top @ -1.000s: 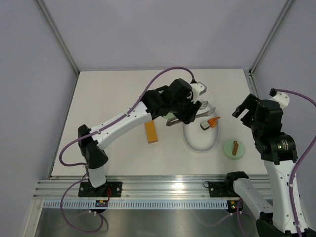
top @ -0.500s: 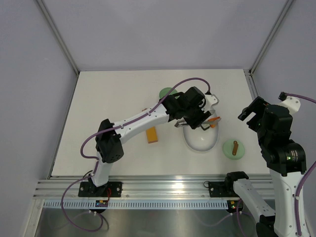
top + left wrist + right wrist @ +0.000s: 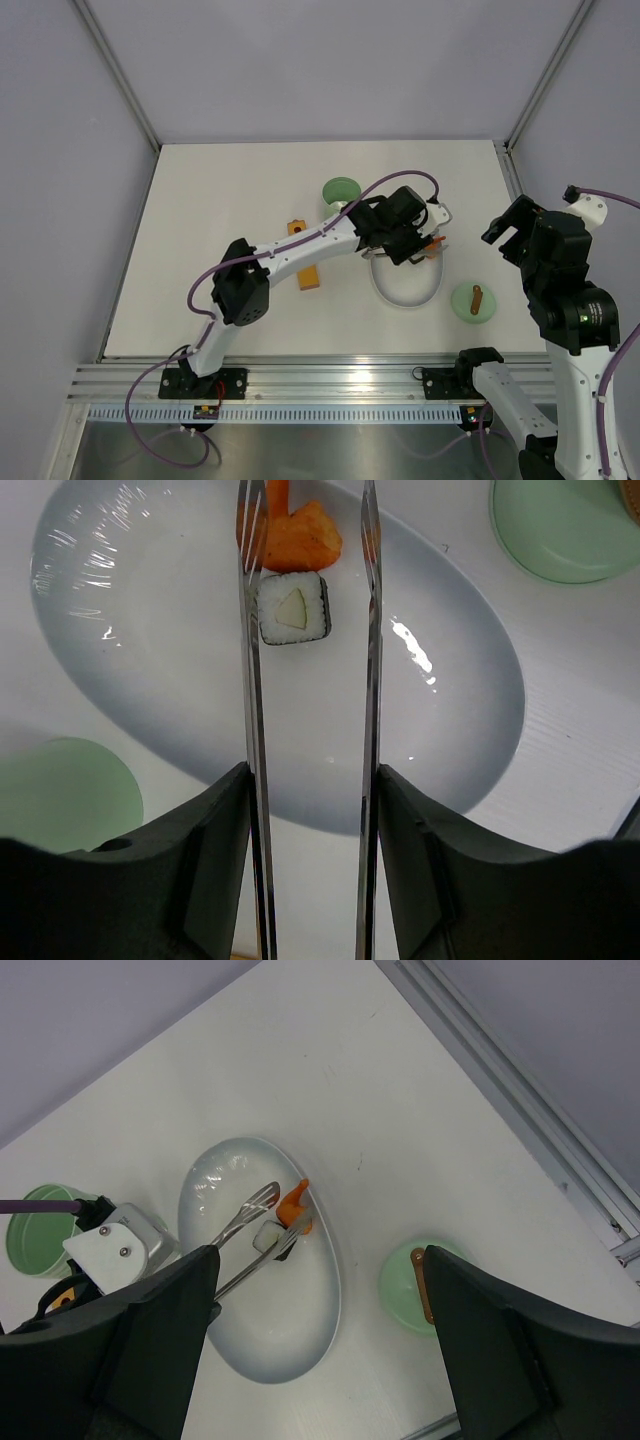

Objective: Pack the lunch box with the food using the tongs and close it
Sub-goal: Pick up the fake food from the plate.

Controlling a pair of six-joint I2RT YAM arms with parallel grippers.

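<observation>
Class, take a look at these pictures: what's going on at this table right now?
The left gripper holds the tongs over the white plate, their arms straddling the dark-and-white cube without pinching it; the orange piece lies just beyond. The lunch box stands open beside the plate, its lid on the table at the plate's other side. The right gripper hangs open, holding nothing.

A: Left arm?
B: Stretched far forward and rightward, left gripper (image 3: 312, 790) clamped on the tongs (image 3: 370, 680) with 2 fingers.
A: Right arm?
B: Reared upright at its own side, right gripper (image 3: 503, 222) spread wide, empty.
</observation>
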